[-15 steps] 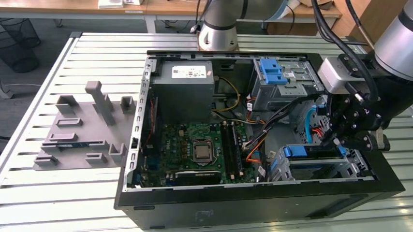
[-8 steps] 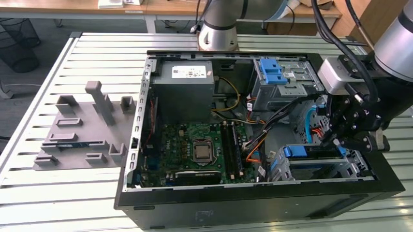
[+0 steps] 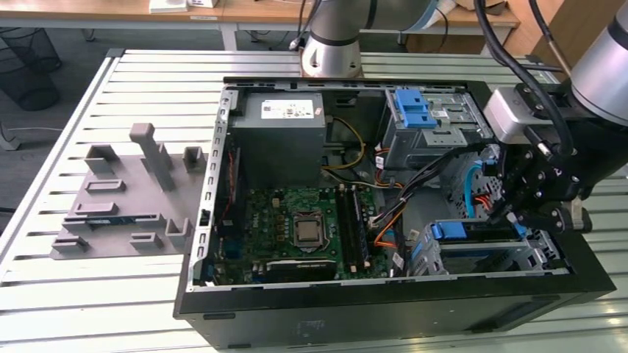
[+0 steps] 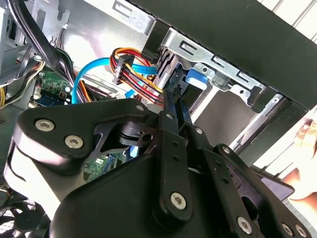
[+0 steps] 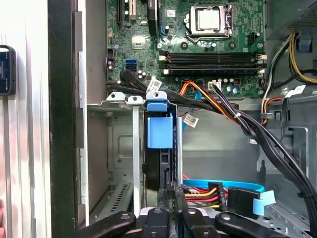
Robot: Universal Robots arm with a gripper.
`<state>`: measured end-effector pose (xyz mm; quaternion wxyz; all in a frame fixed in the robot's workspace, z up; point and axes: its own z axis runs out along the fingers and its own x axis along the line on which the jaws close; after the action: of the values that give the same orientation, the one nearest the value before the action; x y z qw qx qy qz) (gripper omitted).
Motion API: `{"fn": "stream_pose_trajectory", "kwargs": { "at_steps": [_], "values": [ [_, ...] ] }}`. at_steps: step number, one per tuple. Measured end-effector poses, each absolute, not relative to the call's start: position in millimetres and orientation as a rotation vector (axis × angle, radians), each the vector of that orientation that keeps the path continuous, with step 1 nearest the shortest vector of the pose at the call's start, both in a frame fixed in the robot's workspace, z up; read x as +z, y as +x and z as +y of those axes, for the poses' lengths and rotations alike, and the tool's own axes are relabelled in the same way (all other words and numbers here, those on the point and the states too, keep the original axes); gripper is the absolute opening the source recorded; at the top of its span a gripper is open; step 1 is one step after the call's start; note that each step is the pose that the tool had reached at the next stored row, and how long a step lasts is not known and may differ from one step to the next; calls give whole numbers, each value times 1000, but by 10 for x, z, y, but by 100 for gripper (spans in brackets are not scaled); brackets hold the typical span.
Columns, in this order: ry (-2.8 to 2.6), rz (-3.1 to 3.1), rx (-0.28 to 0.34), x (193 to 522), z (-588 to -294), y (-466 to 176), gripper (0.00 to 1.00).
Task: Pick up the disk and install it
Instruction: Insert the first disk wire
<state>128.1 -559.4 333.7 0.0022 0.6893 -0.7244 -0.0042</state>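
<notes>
In the drive cage (image 3: 534,254) at the front corner of the open computer case (image 3: 393,309), on the exterior view's right, the disk (image 5: 159,148) sits on edge in a slot, its blue carrier tab (image 3: 451,231) standing up above the cage's metal rails. In the first wrist view the blue tab faces the camera, with the dark body of the drive running down behind it between two upright silver dividers. The gripper (image 5: 171,191) is just at the near end of the disk, its thin black fingers (image 4: 173,106) drawn close together on the edge of the carrier, so it appears pinched shut on the disk; whether the pads truly bear on it I cannot tell for certain. Beside the fingers hang a light-blue data cable (image 5: 223,184) and a bundle of red, orange and yellow power wires (image 4: 133,69) with black connectors. Farther in lies the green motherboard (image 3: 294,228) with its bare processor in the socket, and beyond it the grey power-supply box (image 3: 278,136). A second metal bay topped by a blue latch piece (image 3: 412,107) stands near the back. The case rests on a slatted metal table (image 3: 79,294), where a grey moulded fixture (image 3: 128,191) lies right beside it on the exterior view's left.
</notes>
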Motion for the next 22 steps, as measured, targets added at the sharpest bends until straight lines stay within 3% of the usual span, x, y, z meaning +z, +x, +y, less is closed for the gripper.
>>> {"fn": "stream_pose_trajectory", "kwargs": {
  "at_steps": [22],
  "values": [
    [2155, -2269, -29, 3334, -5599, 1311, 17]
  ]
}}
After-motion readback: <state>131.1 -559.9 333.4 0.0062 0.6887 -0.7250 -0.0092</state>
